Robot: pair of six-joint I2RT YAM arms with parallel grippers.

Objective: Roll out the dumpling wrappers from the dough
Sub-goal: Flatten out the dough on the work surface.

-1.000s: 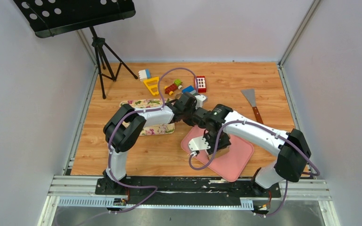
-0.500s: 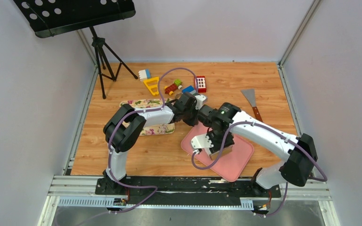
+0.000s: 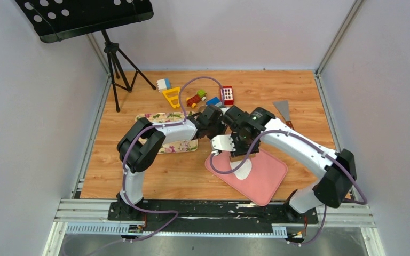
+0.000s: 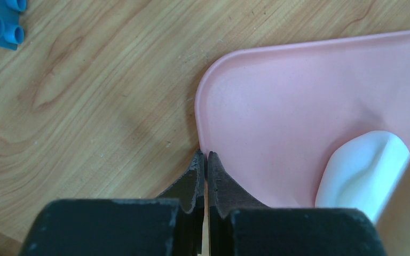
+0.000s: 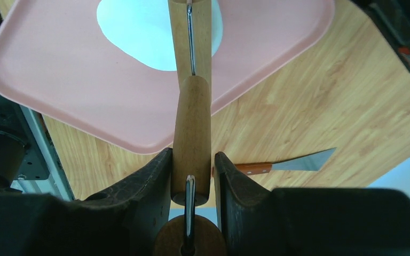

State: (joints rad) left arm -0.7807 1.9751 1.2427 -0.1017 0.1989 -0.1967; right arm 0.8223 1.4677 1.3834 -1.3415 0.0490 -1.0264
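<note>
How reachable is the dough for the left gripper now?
Probably yes: the shut left gripper sits by the pink tray, bare surface between it and the dough, though the rolling pin in the right gripper overlies the dough.

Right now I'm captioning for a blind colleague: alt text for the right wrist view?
The right end effector grips a wooden rolling pin over flattened white dough on a pink tray. A metal scraper lies on the wooden table nearby.

Robot lab cell: white panel walls (image 3: 32, 117), aluminium rail (image 3: 192, 212), tripod stand (image 3: 115, 63).
</note>
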